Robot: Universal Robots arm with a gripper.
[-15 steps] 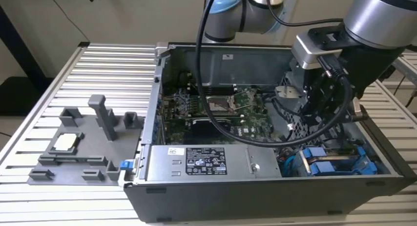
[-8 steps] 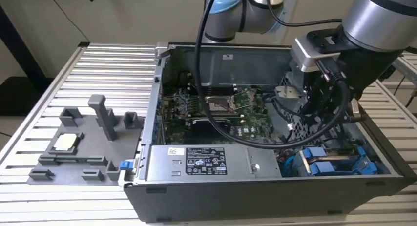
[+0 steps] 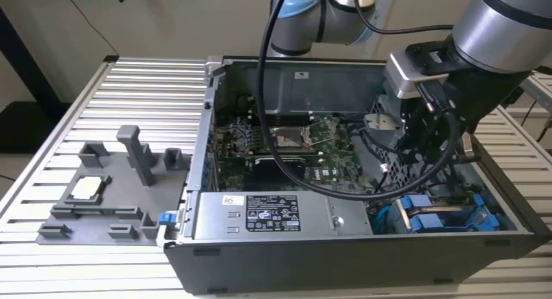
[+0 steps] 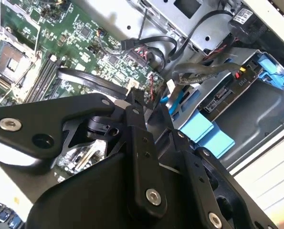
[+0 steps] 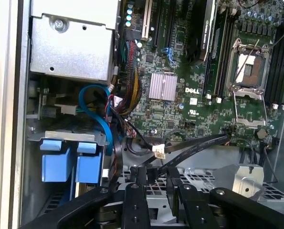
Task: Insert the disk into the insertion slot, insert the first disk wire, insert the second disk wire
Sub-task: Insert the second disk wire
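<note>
Hovering tool (image 5: 157, 183) beside the insertion slot (image 3: 444, 215).

A robotics lab: an open computer case (image 3: 345, 183) sits on a slatted aluminium desk (image 3: 103, 105) beside a grey fixture tray (image 3: 103, 195).

One open computer case (image 3: 345, 260), one motherboard (image 3: 285, 150), perhaps two blue caddies (image 3: 444, 215)

Blue drive bay in the case corner.
The insertion slot (image 3: 444, 212) has grey walls and blue tabs (image 5: 72, 162); the disk possibly sits inside.
</note>
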